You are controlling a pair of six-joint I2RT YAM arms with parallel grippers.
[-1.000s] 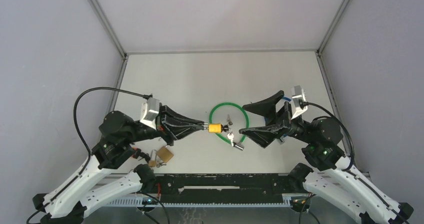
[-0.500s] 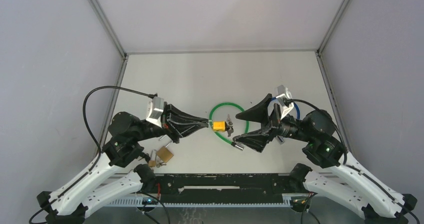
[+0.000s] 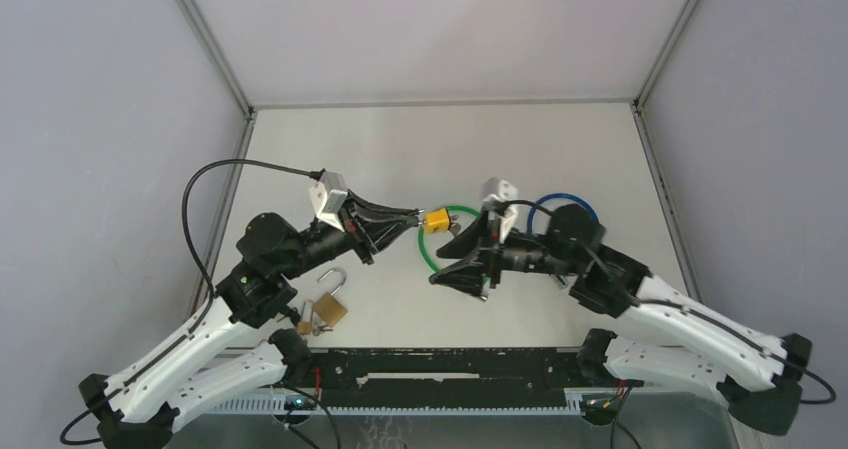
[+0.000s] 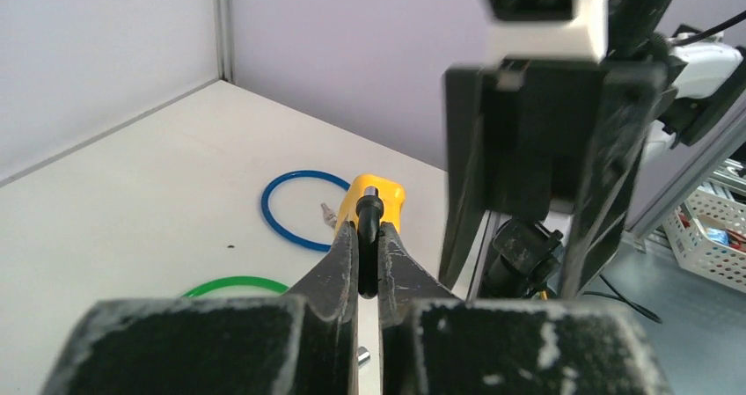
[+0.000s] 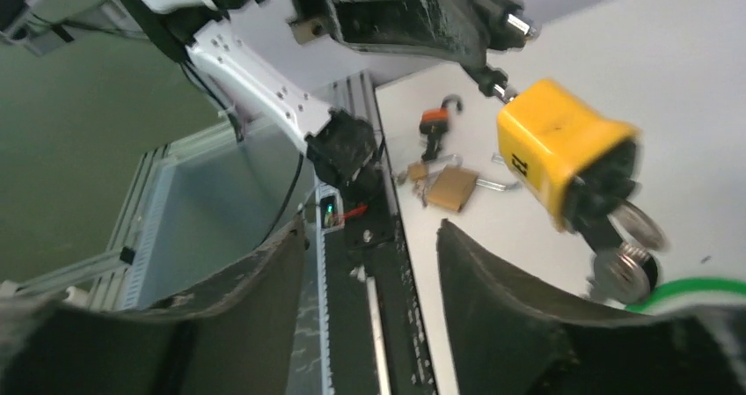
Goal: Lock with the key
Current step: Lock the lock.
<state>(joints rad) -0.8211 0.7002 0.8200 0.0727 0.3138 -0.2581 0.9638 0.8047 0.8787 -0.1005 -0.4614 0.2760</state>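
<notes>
Grippers face each other at the yellow padlock (image 3: 434, 221).
Left gripper (image 3: 414, 215) clamped on it; right gripper (image 3: 447, 257) just beside it, jaws apart.

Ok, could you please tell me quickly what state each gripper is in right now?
Left gripper: closed, holding the yellow padlock.
Right gripper: open, holding nothing, with its jaws apart near the padlock.
</notes>
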